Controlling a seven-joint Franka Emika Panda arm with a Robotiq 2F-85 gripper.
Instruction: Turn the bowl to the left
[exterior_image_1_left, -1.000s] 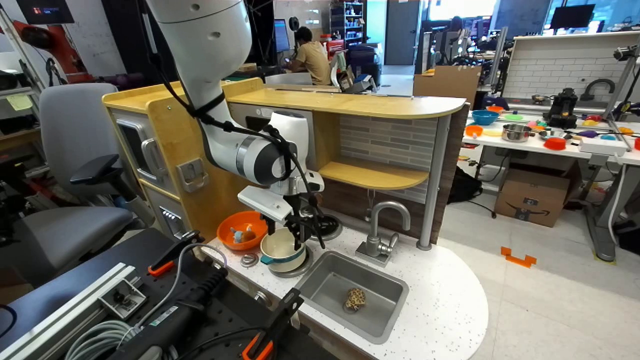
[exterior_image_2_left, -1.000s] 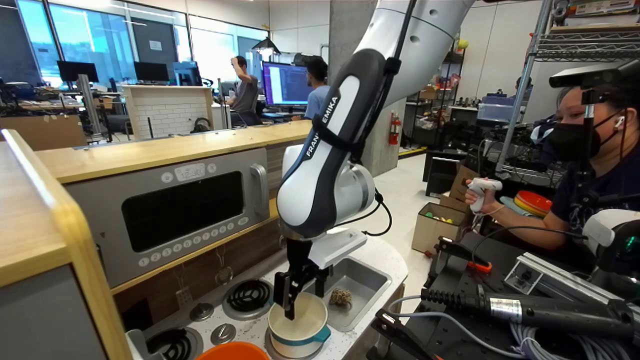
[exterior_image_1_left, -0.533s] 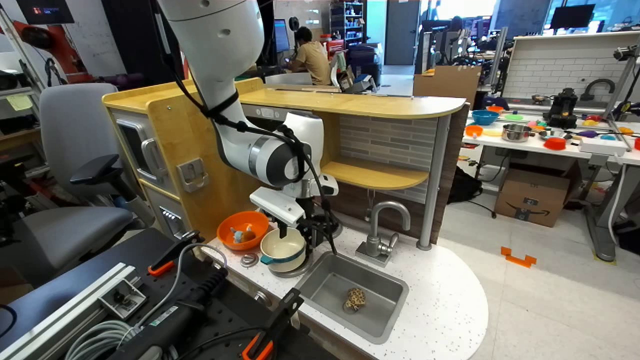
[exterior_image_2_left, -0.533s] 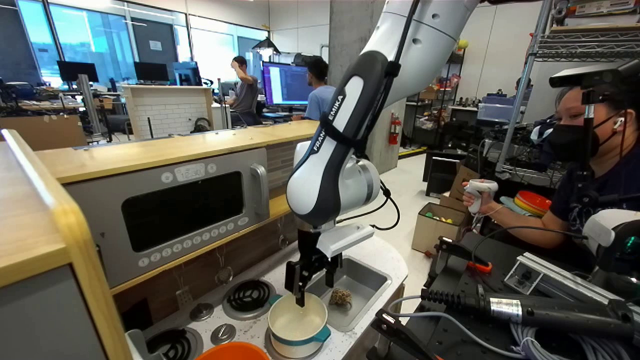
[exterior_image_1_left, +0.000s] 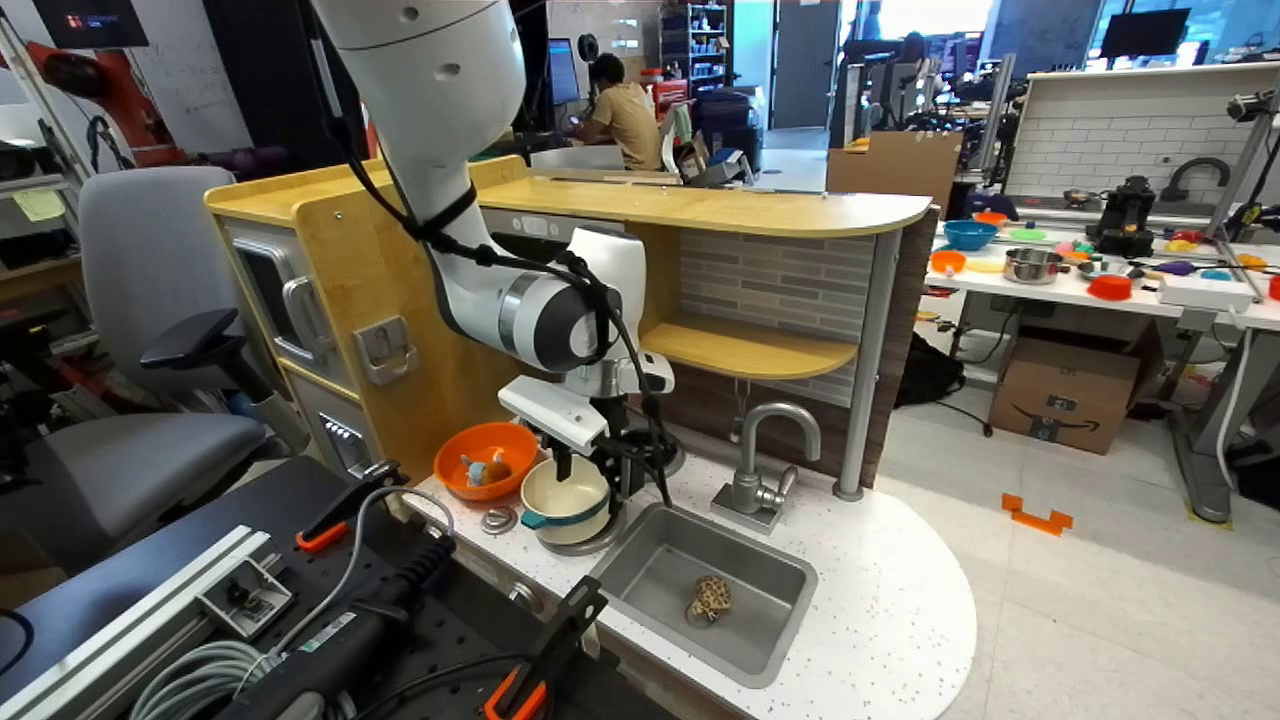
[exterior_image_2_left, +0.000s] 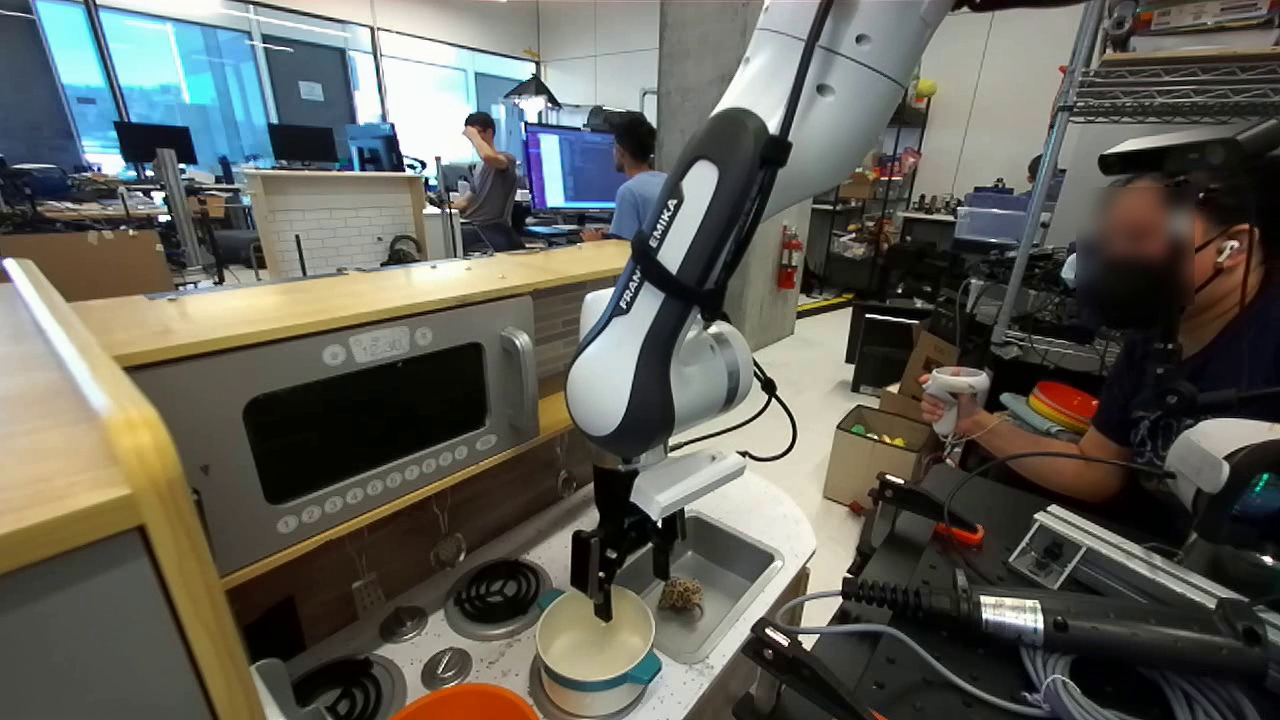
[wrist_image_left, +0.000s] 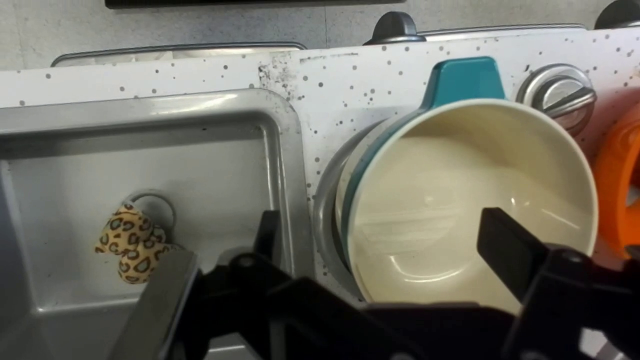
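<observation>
The bowl is a small round cream pot with a teal band and teal handles. It stands upright on a burner at the counter's front, in both exterior views (exterior_image_1_left: 563, 497) (exterior_image_2_left: 590, 650) and in the wrist view (wrist_image_left: 470, 150). One teal handle points to the counter's front edge. My gripper (exterior_image_1_left: 591, 491) is open and empty, pointing down at the bowl; it also shows in an exterior view (exterior_image_2_left: 633, 592) and in the wrist view (wrist_image_left: 381, 217). One finger is over the bowl's inside, the other outside on the sink side. I cannot tell whether either finger touches the wall.
An orange dish (exterior_image_1_left: 515, 446) with a small toy stands close beside the bowl. The sink (wrist_image_left: 45, 120) with a leopard-print toy (wrist_image_left: 132, 240) lies on the bowl's other side. A stove knob (wrist_image_left: 560, 97) is near the handle. Faucet (exterior_image_1_left: 780, 440) and shelf (exterior_image_1_left: 750, 345) stand behind.
My gripper has shifted toward the sink, so one finger has moved from over the bowl to outside its wall. It has stayed at about the same height in the last half second. The bowl has not visibly moved.
</observation>
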